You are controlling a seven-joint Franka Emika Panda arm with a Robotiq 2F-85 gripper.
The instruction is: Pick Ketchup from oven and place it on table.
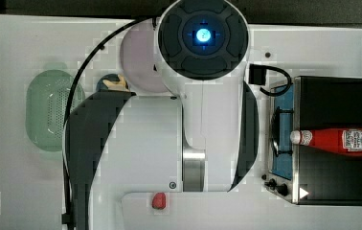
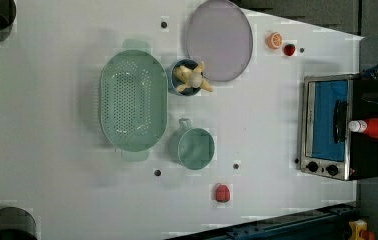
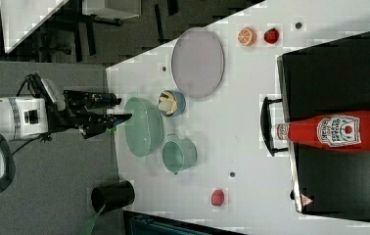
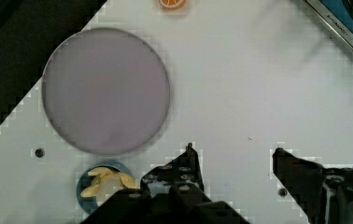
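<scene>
We see the Ketchup (image 2: 377, 127) lying on its side on top of the oven (image 2: 337, 127), which stands at the left view's right on the worktop (image 2: 267, 135). The colander (image 2: 133, 100) sits toward the left view's left, the cup (image 2: 195, 146) just beside it, the plate (image 2: 219, 39) above.
</scene>
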